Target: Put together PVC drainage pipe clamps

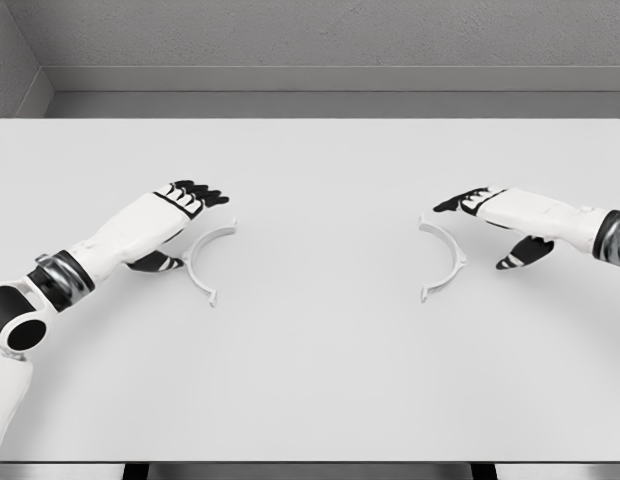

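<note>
Two white half-ring clamp pieces lie flat on the white table. The left clamp half curves open toward the right; my left hand hovers just beside its upper end, fingers spread, holding nothing. The right clamp half curves open toward the left. My right hand sits just right of its top end, fingers extended and thumb hanging down, holding nothing. Neither hand visibly touches a clamp piece.
Beyond the table's far edge is a strip of grey floor, then a grey wall at the back. The table's front edge runs along the bottom of the view.
</note>
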`<action>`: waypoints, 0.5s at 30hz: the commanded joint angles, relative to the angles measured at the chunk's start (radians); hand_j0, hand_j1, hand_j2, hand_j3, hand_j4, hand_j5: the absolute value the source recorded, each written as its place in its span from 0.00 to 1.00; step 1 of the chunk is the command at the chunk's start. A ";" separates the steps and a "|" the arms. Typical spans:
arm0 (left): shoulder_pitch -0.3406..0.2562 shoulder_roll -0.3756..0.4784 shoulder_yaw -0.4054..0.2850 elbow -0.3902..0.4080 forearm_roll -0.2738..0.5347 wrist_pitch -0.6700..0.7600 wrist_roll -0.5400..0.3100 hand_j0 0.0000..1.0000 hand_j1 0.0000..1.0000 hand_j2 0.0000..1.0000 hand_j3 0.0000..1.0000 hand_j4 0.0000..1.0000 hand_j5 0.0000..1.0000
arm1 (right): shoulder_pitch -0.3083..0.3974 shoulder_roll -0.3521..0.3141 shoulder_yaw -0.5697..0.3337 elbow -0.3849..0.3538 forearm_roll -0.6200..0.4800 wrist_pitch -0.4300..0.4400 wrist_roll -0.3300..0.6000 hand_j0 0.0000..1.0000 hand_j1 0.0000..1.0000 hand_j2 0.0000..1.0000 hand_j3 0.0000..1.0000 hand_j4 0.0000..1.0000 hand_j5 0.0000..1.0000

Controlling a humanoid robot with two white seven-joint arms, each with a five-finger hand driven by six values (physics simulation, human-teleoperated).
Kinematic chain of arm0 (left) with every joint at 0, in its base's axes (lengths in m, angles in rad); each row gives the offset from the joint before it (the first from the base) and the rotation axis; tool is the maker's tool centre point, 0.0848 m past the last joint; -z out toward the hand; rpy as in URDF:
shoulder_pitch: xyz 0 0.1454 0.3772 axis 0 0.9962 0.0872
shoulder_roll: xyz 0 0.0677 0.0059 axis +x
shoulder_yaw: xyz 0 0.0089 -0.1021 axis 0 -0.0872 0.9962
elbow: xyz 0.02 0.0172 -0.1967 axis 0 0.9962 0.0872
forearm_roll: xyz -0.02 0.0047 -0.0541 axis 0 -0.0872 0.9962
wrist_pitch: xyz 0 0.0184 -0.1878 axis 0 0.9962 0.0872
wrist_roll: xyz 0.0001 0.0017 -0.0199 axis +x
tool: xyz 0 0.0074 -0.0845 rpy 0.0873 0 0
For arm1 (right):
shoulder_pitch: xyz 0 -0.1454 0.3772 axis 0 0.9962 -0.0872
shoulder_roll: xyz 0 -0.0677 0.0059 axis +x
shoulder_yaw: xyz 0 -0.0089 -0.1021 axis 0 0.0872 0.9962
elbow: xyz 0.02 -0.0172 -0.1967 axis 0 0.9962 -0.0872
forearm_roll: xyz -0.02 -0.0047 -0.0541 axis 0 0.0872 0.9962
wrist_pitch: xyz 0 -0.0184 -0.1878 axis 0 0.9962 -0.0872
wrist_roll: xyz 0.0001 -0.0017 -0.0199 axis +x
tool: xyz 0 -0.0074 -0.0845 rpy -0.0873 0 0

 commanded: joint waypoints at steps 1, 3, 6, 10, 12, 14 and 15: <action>0.000 0.001 -0.005 0.000 0.005 0.049 0.001 1.00 1.00 1.00 1.00 1.00 1.00 | 0.000 0.025 -0.001 0.025 0.014 0.003 0.000 1.00 1.00 1.00 1.00 1.00 1.00; 0.003 0.006 -0.003 0.001 0.007 0.051 0.001 1.00 1.00 1.00 1.00 1.00 1.00 | -0.005 0.036 -0.002 0.043 0.016 0.003 0.000 1.00 1.00 1.00 1.00 1.00 1.00; 0.002 0.007 0.003 0.006 0.007 0.052 0.001 1.00 1.00 1.00 1.00 1.00 1.00 | -0.006 0.049 -0.002 0.043 0.022 0.005 0.000 1.00 1.00 1.00 1.00 1.00 1.00; -0.005 0.004 -0.003 0.011 0.005 0.115 0.001 1.00 1.00 1.00 1.00 1.00 1.00 | -0.008 0.058 -0.002 0.042 0.023 0.006 0.000 1.00 1.00 1.00 1.00 1.00 1.00; -0.005 0.004 -0.002 0.011 0.005 0.126 0.001 1.00 1.00 1.00 1.00 1.00 1.00 | -0.021 0.077 -0.001 0.054 0.037 0.008 0.000 1.00 1.00 1.00 1.00 1.00 1.00; -0.006 0.000 -0.007 0.017 0.005 0.161 0.001 1.00 1.00 1.00 1.00 1.00 1.00 | -0.023 0.083 -0.001 0.055 0.042 0.008 0.000 1.00 1.00 1.00 1.00 1.00 1.00; -0.006 -0.002 -0.010 0.017 0.004 0.170 0.001 1.00 1.00 1.00 1.00 1.00 1.00 | -0.023 0.086 -0.001 0.058 0.042 0.008 0.000 1.00 1.00 1.00 1.00 1.00 1.00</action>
